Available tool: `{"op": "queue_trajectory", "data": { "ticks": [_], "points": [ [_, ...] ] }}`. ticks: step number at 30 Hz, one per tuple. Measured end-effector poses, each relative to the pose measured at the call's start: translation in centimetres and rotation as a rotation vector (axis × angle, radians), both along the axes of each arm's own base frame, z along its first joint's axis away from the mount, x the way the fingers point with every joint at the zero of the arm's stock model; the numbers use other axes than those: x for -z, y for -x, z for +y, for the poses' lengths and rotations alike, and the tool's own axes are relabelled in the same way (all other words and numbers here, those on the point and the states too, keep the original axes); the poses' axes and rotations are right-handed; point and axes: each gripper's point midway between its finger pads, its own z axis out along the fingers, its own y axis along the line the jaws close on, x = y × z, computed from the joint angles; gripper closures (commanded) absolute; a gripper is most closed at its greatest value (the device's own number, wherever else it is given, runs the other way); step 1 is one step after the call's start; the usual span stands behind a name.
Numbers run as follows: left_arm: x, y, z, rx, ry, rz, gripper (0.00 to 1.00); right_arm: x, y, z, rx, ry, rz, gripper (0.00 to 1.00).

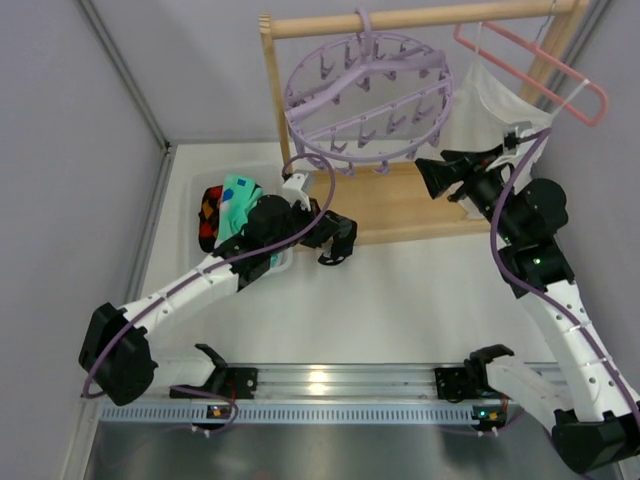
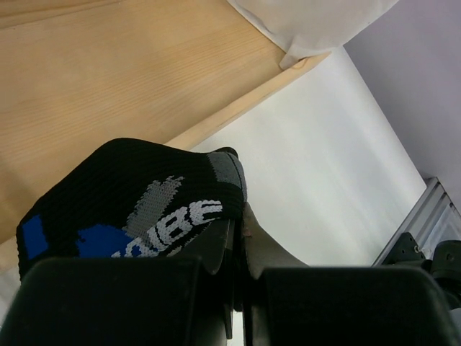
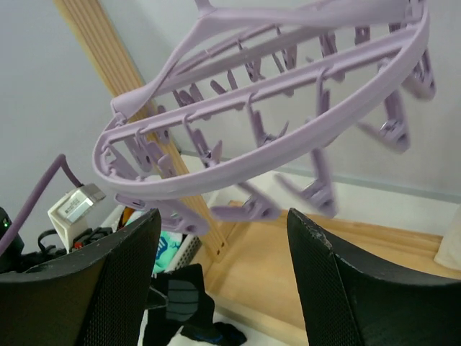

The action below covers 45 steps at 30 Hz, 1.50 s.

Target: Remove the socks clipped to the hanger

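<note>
The lavender hanger [image 1: 365,100] hangs from the wooden rack's top bar, and its clip pegs show no socks. It fills the top of the right wrist view [image 3: 274,155]. My left gripper [image 1: 338,243] is shut on a black sock with blue marks and white letters [image 2: 130,194], low beside the front edge of the rack's base. That sock also shows in the right wrist view [image 3: 184,303]. A mint-teal sock [image 1: 238,205] and a brown argyle sock [image 1: 208,212] lie in a white basket. My right gripper [image 1: 430,175] is open and empty, just below the ring's right side.
The wooden rack has a flat base [image 1: 400,205] and a post [image 1: 272,90]. A white mesh bag [image 1: 500,95] and a pink wire hanger [image 1: 540,65] hang at the right. The white perforated basket [image 3: 189,247] sits left of the rack. A metal rail [image 1: 340,385] runs along the near edge.
</note>
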Motion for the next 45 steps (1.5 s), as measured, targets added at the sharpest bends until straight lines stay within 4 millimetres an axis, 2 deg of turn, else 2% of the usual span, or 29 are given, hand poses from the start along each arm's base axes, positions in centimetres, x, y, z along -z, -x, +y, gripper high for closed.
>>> {"op": "queue_trajectory", "data": {
  "ticks": [6,9,10,11,13,15,20,23,28,32,36,42,45],
  "points": [
    [-0.4,-0.2,-0.2,-0.024,-0.003,-0.016,1.00,1.8,-0.3,0.1,-0.001,0.007,0.039,0.32],
    [-0.6,-0.2,0.0,-0.036,-0.003,-0.021,1.00,2.0,-0.3,0.1,-0.001,0.008,0.044,0.31],
    [-0.8,-0.1,0.2,-0.042,0.001,-0.027,1.00,2.1,-0.3,0.1,-0.002,0.008,0.044,0.28],
    [-0.9,0.2,0.5,-0.048,0.006,-0.033,1.00,2.0,-0.2,0.1,-0.001,0.007,0.043,0.18],
    [-1.6,0.9,1.7,-0.072,0.016,-0.051,1.00,2.2,-0.1,0.0,-0.002,0.006,0.043,0.01],
    [-2.6,1.6,3.1,-0.111,0.022,-0.069,1.00,2.7,0.3,-0.1,0.002,0.007,0.045,0.01],
    [-6.9,3.4,6.9,-0.209,0.055,-0.138,1.00,4.5,1.6,-0.8,0.017,0.007,0.055,0.01],
    [-8.9,4.1,9.0,-0.276,0.050,-0.154,1.00,5.5,2.4,-1.2,0.031,0.007,0.063,0.01],
    [-10.0,4.2,13.7,-0.474,-0.034,-0.144,1.00,6.8,3.9,-2.6,0.084,0.010,0.075,0.01],
    [-10.2,3.6,17.2,-0.650,-0.136,-0.119,1.00,6.9,5.7,-3.8,0.121,0.013,0.060,0.01],
    [-10.5,2.5,19.5,-0.777,-0.221,-0.090,1.00,6.4,7.0,-4.6,0.148,0.015,0.031,0.01],
    [-10.8,-2.2,23.8,-0.937,-0.271,0.000,1.00,7.5,7.3,-4.9,0.155,0.048,0.061,0.00],
    [-9.9,-4.6,25.7,-0.976,-0.287,0.060,1.00,7.6,7.6,-4.8,0.148,0.051,0.065,0.00]
  ]
}}
